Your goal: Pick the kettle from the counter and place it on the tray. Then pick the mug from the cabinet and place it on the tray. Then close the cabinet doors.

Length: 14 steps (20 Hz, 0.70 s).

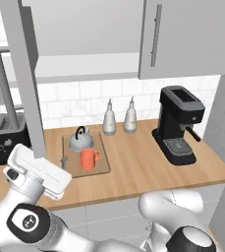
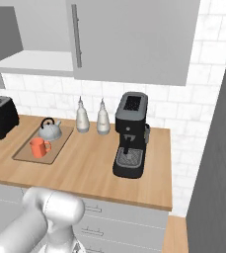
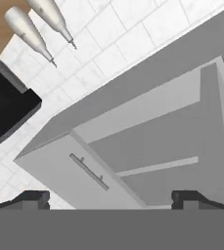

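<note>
White-tiled kitchen wall, with the counter (image 1: 148,167) running across the middle of your left base view. The cabinet (image 1: 84,64) fills the top of that frame, its shelf bare. One of the cabinet doors (image 1: 23,78) stands swung open at upper left, edge-on to you; the other door (image 1: 187,37) sits shut at upper right. A black coffee machine (image 1: 179,124) stands right of centre on the worktop. Two pale bottles (image 1: 119,117) stand against the tiles, near the tray's far corner. The tray (image 1: 84,155) lies left of centre (both items already on it): the kettle (image 1: 80,140) at the back, the mug (image 1: 88,159) just in front. In your hand view the gripper (image 3: 111,199) points into the open cupboard, fingertips (image 3: 33,198) spread wide, holding nothing.
</note>
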Motion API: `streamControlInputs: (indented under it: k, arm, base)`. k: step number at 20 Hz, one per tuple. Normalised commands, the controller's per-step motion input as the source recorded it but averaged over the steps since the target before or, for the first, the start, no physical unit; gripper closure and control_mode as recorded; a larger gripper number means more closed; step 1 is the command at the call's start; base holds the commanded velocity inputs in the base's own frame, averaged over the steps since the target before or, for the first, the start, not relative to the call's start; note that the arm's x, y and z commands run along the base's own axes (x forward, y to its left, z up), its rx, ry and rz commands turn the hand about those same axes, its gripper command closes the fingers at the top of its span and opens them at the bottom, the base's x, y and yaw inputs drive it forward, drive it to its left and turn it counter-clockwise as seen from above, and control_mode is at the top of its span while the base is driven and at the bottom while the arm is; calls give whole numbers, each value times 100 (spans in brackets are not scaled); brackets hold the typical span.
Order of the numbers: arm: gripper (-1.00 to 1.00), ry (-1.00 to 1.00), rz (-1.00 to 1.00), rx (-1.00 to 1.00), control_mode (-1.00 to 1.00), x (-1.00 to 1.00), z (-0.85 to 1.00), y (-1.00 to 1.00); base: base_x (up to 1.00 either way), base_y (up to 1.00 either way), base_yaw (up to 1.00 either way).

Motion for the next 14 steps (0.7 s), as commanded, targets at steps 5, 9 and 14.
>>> streamControlInputs:
  k: [5, 9, 14]
  arm:
    - [-100, -4, -5, -3, -100, 0, 4, 56]
    - [-100, -7, -11, 0, -100, -8, 29, 31]
    - [-100, -2, -18, 0, -100, -5, 47, 8]
  base:
    - [0, 0, 0]
    - [0, 0, 0]
    - [0, 0, 0]
